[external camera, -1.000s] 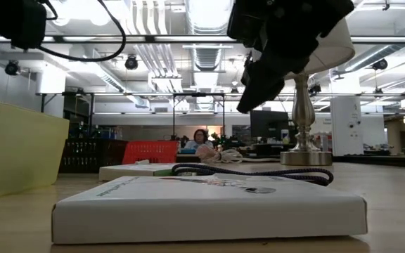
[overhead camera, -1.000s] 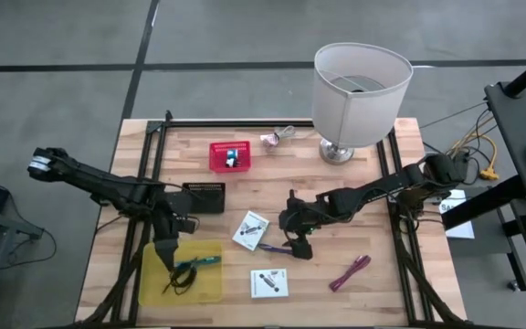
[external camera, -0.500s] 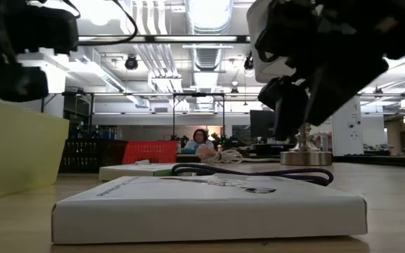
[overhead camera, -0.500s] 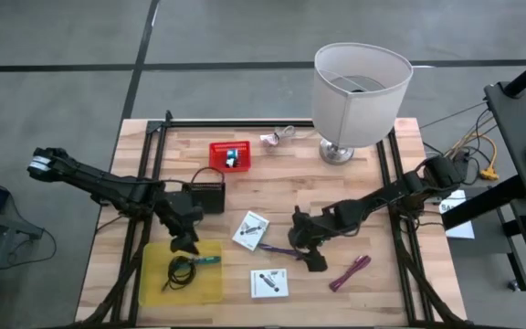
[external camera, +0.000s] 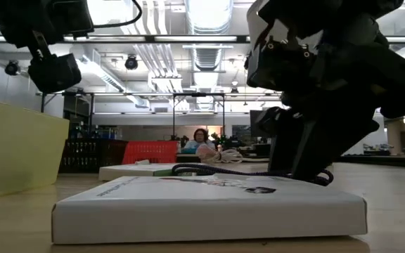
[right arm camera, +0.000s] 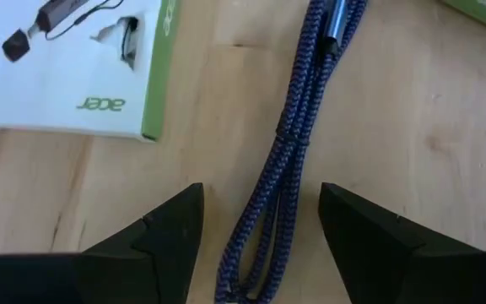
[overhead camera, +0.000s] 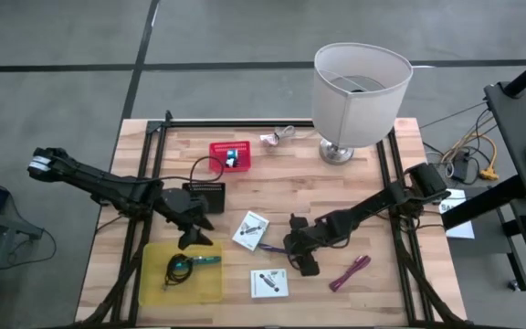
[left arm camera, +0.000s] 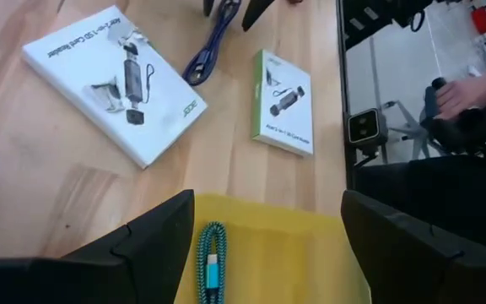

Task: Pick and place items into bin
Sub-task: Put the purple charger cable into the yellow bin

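My right gripper [right arm camera: 260, 253] is open and low over the table, one finger on each side of the purple braided cable [right arm camera: 298, 143], which lies flat on the wood [overhead camera: 275, 249]; I see no touch. My left gripper [left arm camera: 277, 245] is open and hovers above the far edge of the yellow bin [overhead camera: 158, 288]. The bin holds a teal cable [left arm camera: 212, 270] and a black coiled cable [overhead camera: 179, 272]. Two white printed boxes [overhead camera: 251, 228] [overhead camera: 269, 283] lie flat between the arms. The magenta stick [overhead camera: 350, 272] lies near the right gripper.
A big white lamp [overhead camera: 359, 91] stands at the far right. A red basket [overhead camera: 230, 155] and a black box [overhead camera: 204, 196] sit on the far left half. Metal rails [overhead camera: 393, 183] run along both table sides. A person [external camera: 200, 138] sits far behind.
My right gripper has come down toward the table's near edge and now straddles the purple cable. My left gripper has moved from over the yellow bin toward the right and far side. The cables in the bin stay put.
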